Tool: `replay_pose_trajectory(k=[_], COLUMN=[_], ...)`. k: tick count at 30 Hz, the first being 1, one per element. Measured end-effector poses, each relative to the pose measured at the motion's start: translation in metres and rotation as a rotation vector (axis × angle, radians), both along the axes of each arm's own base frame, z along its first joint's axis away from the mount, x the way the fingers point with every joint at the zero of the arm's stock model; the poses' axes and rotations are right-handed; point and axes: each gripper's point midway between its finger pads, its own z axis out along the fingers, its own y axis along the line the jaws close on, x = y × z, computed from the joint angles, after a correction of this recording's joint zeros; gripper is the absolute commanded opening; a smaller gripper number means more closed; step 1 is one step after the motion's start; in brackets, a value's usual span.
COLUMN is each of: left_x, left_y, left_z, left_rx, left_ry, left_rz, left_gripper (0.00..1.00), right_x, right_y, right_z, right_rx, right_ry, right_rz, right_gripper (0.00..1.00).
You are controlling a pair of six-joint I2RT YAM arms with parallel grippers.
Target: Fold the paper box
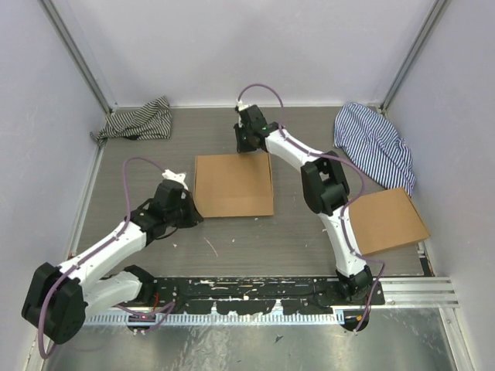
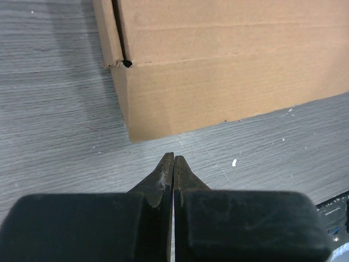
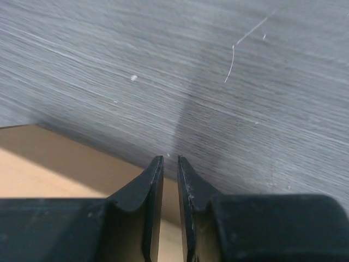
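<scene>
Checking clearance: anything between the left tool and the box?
Nothing. In the left wrist view only bare grey table separates the shut left tool from the box corner; a white speck lies off to the right.

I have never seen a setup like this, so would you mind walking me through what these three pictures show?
These are two white robot arms bolted at the near edge of a grey table. The overhead view looks down on both. The other two come from cameras on the wrists, each looking past its own black fingers.

In the middle lies the paper box, plain brown cardboard, closed up into a shallow box. A second cardboard box sits at the right, and striped cloths lie in the far corners.

The left gripper is shut, just short of the box's corner, holding nothing. The right gripper sits over the box's far edge, its jaws a narrow slit apart, also holding nothing.
</scene>
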Motion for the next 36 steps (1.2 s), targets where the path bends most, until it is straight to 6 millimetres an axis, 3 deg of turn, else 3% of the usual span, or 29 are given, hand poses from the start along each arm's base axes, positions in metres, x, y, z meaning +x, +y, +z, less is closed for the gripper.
replay_pose_trajectory(k=[2, 5, 16, 25, 36], left_x=[0.001, 0.004, 0.011, 0.011, -0.011], left_y=[-0.001, -0.004, -0.004, 0.003, 0.007], left_z=[-0.010, -0.022, -0.064, -0.064, -0.064], left_rx=[0.010, 0.021, 0.090, 0.163, 0.208], left_ry=[0.021, 0.043, 0.129, 0.053, 0.019], left_rz=[-0.002, -0.004, 0.015, 0.104, 0.127], left_gripper=[0.05, 0.04, 0.00, 0.00, 0.00], right_x=[0.000, -0.003, -0.028, -0.070, -0.087], right_y=[0.000, 0.002, 0.031, 0.054, 0.074], right_z=[-0.027, -0.044, -0.037, -0.045, -0.038], right_rx=[-0.028, -0.043, 0.077, 0.071, 0.025], right_ry=[0.036, 0.064, 0.129, 0.161, 0.095], right_rz=[0.012, 0.034, 0.225, 0.414, 0.475], right_gripper=[0.22, 0.22, 0.23, 0.23, 0.22])
